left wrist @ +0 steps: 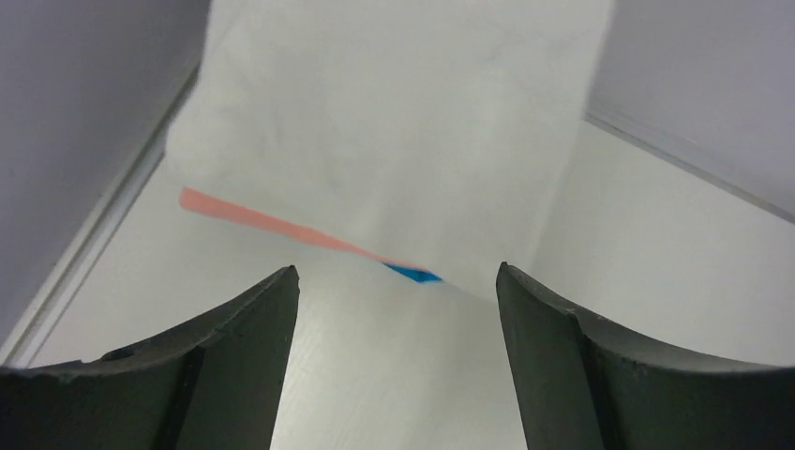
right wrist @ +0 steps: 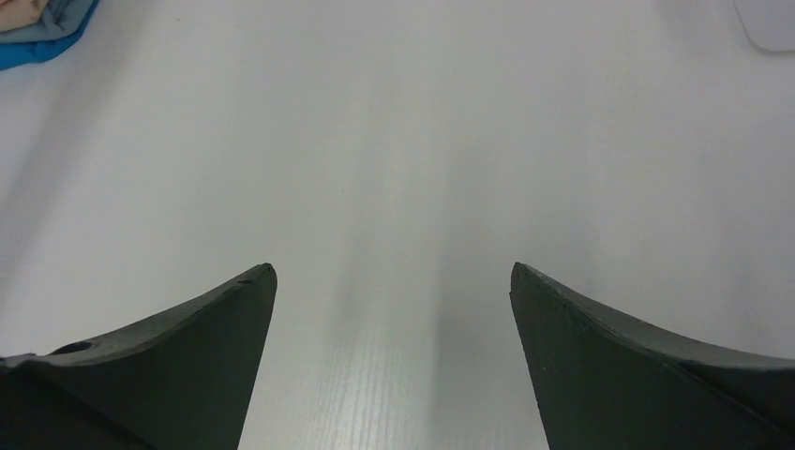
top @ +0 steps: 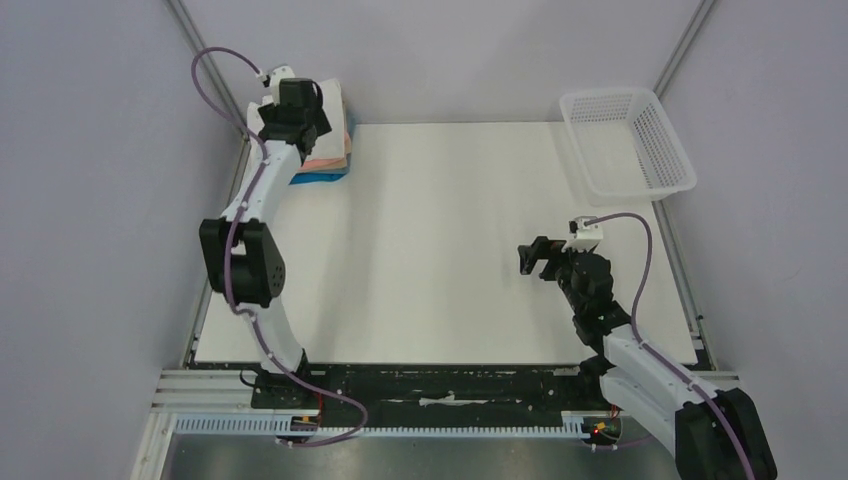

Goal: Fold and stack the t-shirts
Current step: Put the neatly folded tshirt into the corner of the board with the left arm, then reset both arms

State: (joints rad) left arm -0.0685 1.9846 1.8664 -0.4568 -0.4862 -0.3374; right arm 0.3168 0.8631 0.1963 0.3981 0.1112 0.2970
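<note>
A stack of folded t-shirts [top: 330, 150] lies at the table's far left corner, with a white one on top, salmon-pink below it and bright blue at the bottom. In the left wrist view the white t-shirt [left wrist: 394, 122] covers the stack; only a pink edge [left wrist: 253, 217] and a blue corner [left wrist: 412, 273] show. My left gripper [top: 298, 122] is open and empty, just short of the stack's near edge [left wrist: 397, 272]. My right gripper [top: 535, 257] is open and empty over bare table [right wrist: 394, 267]. The blue t-shirt's edge [right wrist: 37, 47] shows far off in the right wrist view.
A white plastic lattice basket [top: 625, 140] stands at the far right corner, tilted over the table's edge; its corner shows in the right wrist view [right wrist: 769, 23]. Grey walls close in the table on the left, back and right.
</note>
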